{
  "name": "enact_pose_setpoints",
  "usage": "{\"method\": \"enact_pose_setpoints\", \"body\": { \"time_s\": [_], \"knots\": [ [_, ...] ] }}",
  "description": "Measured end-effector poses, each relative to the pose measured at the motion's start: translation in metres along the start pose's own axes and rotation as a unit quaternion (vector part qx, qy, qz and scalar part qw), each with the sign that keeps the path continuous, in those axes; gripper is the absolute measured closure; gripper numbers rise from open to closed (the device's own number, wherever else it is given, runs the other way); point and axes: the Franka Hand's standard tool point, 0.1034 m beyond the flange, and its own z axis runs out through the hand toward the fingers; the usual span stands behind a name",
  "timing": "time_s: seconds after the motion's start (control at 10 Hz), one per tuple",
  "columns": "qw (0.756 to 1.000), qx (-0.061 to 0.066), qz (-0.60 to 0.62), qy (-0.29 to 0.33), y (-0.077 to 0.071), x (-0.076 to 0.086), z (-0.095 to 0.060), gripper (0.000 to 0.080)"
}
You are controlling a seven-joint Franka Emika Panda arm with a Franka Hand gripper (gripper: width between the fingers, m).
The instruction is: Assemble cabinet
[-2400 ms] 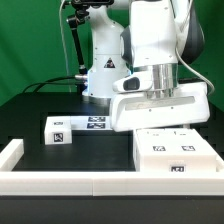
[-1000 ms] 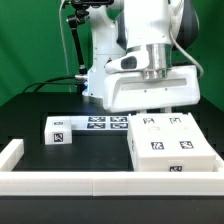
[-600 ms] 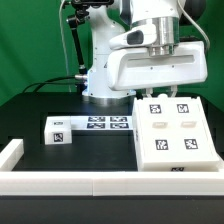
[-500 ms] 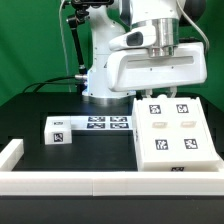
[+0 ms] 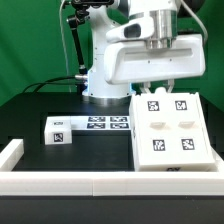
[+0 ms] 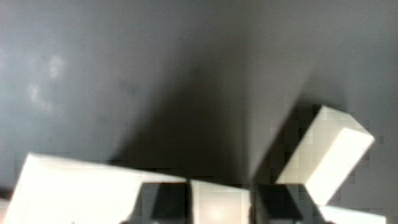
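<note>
The cabinet [image 5: 170, 132] is a large white box with several square tags on its facing panel, at the exterior view's right. It is tilted up, its far edge raised. My gripper [image 5: 163, 90] sits at that raised far edge, mostly hidden under the white wrist housing. In the wrist view my gripper [image 6: 222, 198] is shut on a thin white wall of the cabinet [image 6: 224, 205], with a dark finger [image 6: 167, 200] on each side of it. A small white tagged block [image 5: 57, 130] lies on the table at the exterior view's left.
The marker board [image 5: 108, 123] lies flat between the small block and the cabinet. A low white border rail [image 5: 90, 184] runs along the front and turns up the left side. The robot base [image 5: 100, 75] stands behind. The table is black.
My gripper has risen and drawn the cabinet's far edge up with it, so the box has tipped from lying flat to tilted. The small block and marker board have not moved.
</note>
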Motion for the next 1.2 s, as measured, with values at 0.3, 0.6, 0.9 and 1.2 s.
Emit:
{"method": "enact_pose_setpoints", "body": {
  "time_s": [0.3, 0.6, 0.9, 1.2],
  "knots": [
    [1.000, 0.003, -0.001, -0.005, 0.001, 0.011, -0.011, 0.0664],
    [1.000, 0.003, -0.001, -0.005, 0.001, 0.009, -0.008, 0.0681],
    [1.000, 0.009, 0.001, -0.019, 0.001, 0.025, -0.022, 0.0701],
    [1.000, 0.012, 0.000, -0.021, 0.002, 0.034, -0.028, 0.0727]
  ]
}}
